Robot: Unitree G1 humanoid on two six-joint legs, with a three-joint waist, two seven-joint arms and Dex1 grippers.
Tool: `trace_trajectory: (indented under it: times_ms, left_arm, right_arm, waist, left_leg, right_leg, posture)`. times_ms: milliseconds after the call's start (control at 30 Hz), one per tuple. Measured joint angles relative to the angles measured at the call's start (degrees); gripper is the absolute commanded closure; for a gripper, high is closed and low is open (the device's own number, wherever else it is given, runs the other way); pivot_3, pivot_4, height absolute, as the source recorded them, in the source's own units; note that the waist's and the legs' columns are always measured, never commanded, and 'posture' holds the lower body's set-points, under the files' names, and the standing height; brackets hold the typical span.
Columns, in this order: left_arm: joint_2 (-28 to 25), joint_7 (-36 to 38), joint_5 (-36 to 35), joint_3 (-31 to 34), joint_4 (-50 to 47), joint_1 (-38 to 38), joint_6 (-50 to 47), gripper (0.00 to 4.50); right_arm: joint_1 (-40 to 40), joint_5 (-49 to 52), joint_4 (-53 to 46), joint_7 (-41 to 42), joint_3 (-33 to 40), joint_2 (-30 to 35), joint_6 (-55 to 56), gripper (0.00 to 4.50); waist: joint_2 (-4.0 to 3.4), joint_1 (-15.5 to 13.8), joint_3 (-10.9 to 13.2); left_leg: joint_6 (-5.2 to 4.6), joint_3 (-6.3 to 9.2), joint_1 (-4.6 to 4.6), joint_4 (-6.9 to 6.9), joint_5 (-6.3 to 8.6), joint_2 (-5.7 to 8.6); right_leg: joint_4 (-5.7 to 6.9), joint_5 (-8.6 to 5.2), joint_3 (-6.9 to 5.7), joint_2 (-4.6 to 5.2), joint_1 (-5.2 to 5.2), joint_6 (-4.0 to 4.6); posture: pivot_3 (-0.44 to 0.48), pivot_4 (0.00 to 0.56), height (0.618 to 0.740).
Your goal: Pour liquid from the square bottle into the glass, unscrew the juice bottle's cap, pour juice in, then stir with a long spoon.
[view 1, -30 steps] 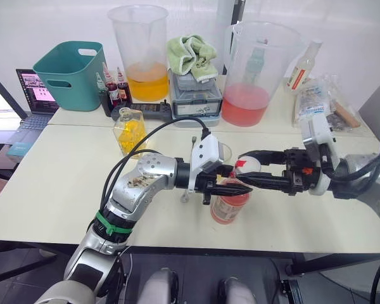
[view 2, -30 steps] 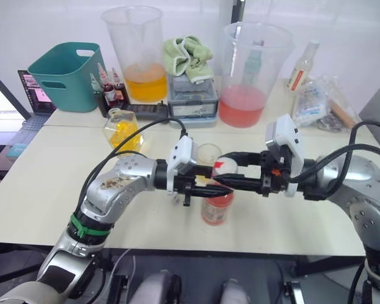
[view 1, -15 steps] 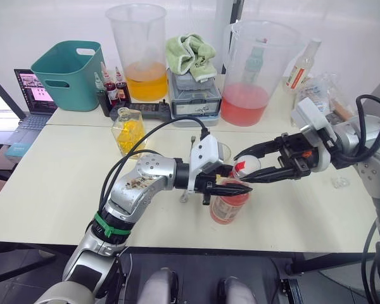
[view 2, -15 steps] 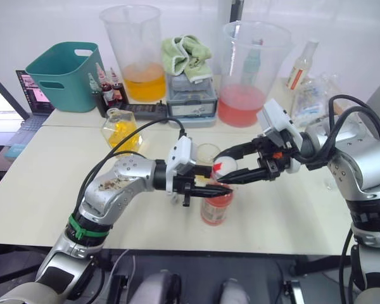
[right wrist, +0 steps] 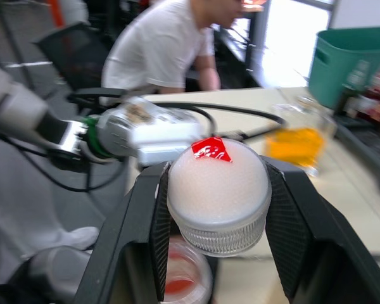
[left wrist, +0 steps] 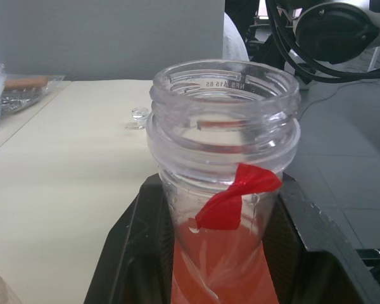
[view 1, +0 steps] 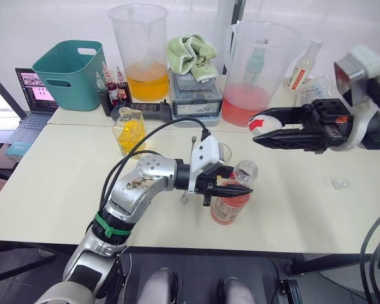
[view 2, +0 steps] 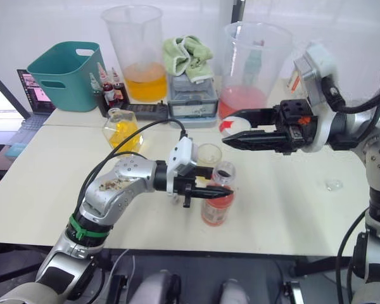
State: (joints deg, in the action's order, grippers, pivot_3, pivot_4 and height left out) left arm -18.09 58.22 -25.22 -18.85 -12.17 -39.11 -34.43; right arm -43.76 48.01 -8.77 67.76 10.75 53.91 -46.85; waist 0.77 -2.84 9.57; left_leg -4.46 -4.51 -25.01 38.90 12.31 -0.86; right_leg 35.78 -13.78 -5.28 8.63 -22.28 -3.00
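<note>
Left eye view: the juice bottle (view 1: 230, 201) stood upright near the front of the table (view 1: 50, 190), its mouth uncovered. The left gripper (view 1: 239, 188) was clamped around the bottle just below the neck. The right gripper (view 1: 261, 130) was raised above the table, well apart from the bottle, closed on the juice bottle's cap (view 1: 259, 125). The glass (view 1: 223, 152) stood just behind the bottle. The square bottle (view 1: 129, 130) stood farther toward the robot's left, near the table seam. The long spoon (view 1: 191, 166) lay partly hidden behind the left gripper.

Right eye view: two measuring pitchers (view 2: 135, 53) stood at the rear of the table, one with yellow liquid, one with pink. A green cloth (view 2: 189, 56) lay on a grey box between them. A teal bin (view 2: 63, 75) stood at the rear left.

Left wrist view: both black fingers (left wrist: 130, 253) pressed against opposite sides of the juice bottle, below its threaded open neck. Pinkish-red liquid filled the lower body.

Right wrist view: both fingers (right wrist: 145, 234) held the white cap at its sides. A person (right wrist: 158, 47) in a white shirt was behind the table.
</note>
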Motion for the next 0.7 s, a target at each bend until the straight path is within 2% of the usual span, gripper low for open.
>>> trace_trajectory:
  times_ms: [133, 233, 300, 400, 567, 700]
  left_arm:
    - [0.1, -0.3, 0.5, -0.1, -0.1, 0.5, 1.2, 2.99]
    - [0.1, -0.6, 0.4, 0.1, -0.1, 0.6, 1.1, 2.99]
    - [0.1, -0.9, 0.4, 0.5, -0.1, 0.6, 0.9, 2.99]
    - [0.1, -1.7, 0.3, 1.1, -0.1, 0.5, 0.4, 2.99]
    - [-0.2, -3.8, -1.1, 2.7, -0.9, -0.3, -3.3, 2.99]
    - [-0.7, -5.4, -1.9, 3.1, -2.4, -0.5, -5.7, 2.99]
  right_arm:
    - [7.0, -9.0, 4.5, -8.1, 3.7, 0.6, 6.8, 2.92]
    - [12.5, -13.4, 6.4, -16.0, 6.8, -0.8, 7.8, 2.92]
    - [16.7, -16.4, 6.5, -23.3, 8.4, -4.0, 7.8, 2.92]
    - [20.2, -18.7, 6.7, -29.7, 9.4, -7.4, 7.9, 2.92]
    - [22.8, -22.1, 6.8, -41.1, 12.4, -14.7, 8.0, 2.92]
    - [25.2, -24.7, 7.4, -47.6, 11.4, -22.0, 9.5, 2.92]
  waist:
    - [0.00, -0.1, 0.0]
    - [0.00, -0.1, 0.0]
    - [0.00, 0.1, 0.0]
    - [-0.04, 0.1, 0.0]
    - [-0.05, 0.5, 0.0]
    - [-0.10, 0.9, 0.0]
  left_leg:
    - [0.03, -0.10, 0.00, -0.01, -0.03, 0.02]
    - [0.09, -0.14, 0.00, -0.01, -0.07, 0.01]
    - [0.11, -0.15, 0.01, 0.00, -0.09, 0.00]
    - [0.13, -0.15, 0.01, 0.01, -0.10, 0.00]
    - [0.15, -0.16, 0.01, -0.02, -0.12, -0.02]
    - [0.25, -0.24, 0.00, -0.11, -0.18, -0.01]
  right_leg:
    - [0.01, 0.00, 0.02, 0.00, -0.01, -0.01]
    - [0.02, 0.00, 0.02, 0.00, -0.02, -0.01]
    - [0.03, 0.00, 0.03, -0.02, -0.02, 0.00]
    - [0.06, 0.00, 0.08, -0.03, -0.03, -0.01]
    - [0.09, 0.00, 0.15, -0.10, -0.09, -0.01]
    - [0.14, -0.01, 0.27, -0.13, -0.23, -0.01]
  posture:
    - [0.000, 0.150, 0.736]
    - [0.000, 0.150, 0.736]
    - [0.000, 0.150, 0.736]
    - [0.000, 0.150, 0.736]
    - [0.000, 0.150, 0.736]
    - [0.000, 0.150, 0.736]
